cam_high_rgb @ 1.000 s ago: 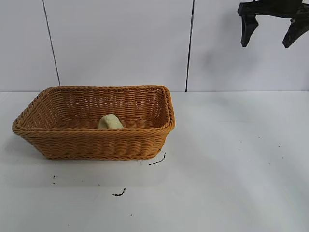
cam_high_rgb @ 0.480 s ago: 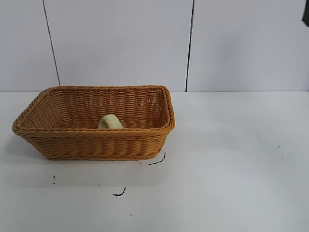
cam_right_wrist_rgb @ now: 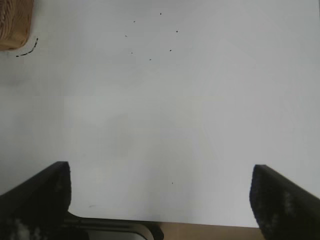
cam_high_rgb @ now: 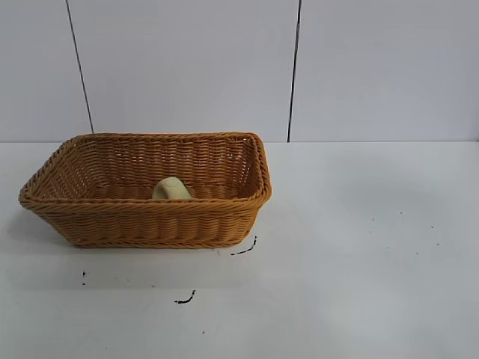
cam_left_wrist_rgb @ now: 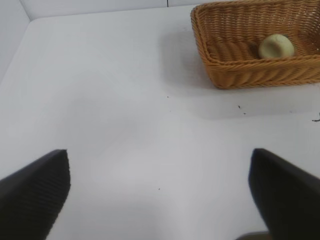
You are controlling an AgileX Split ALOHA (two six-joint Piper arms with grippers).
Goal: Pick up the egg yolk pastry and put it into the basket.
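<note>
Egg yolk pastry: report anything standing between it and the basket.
Nothing does: the egg yolk pastry already lies inside the basket, on its floor. Both the left gripper and the right gripper are open, empty, above bare table.

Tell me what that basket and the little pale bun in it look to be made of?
The basket looks like woven wicker or rattan-style strands, orange-brown with a slight sheen and a braided rim; it could be plastic imitation. The egg yolk pastry looks smooth, matte and pale yellow-cream, like baked dough or a model of it. The table is a plain white matte surface.
</note>
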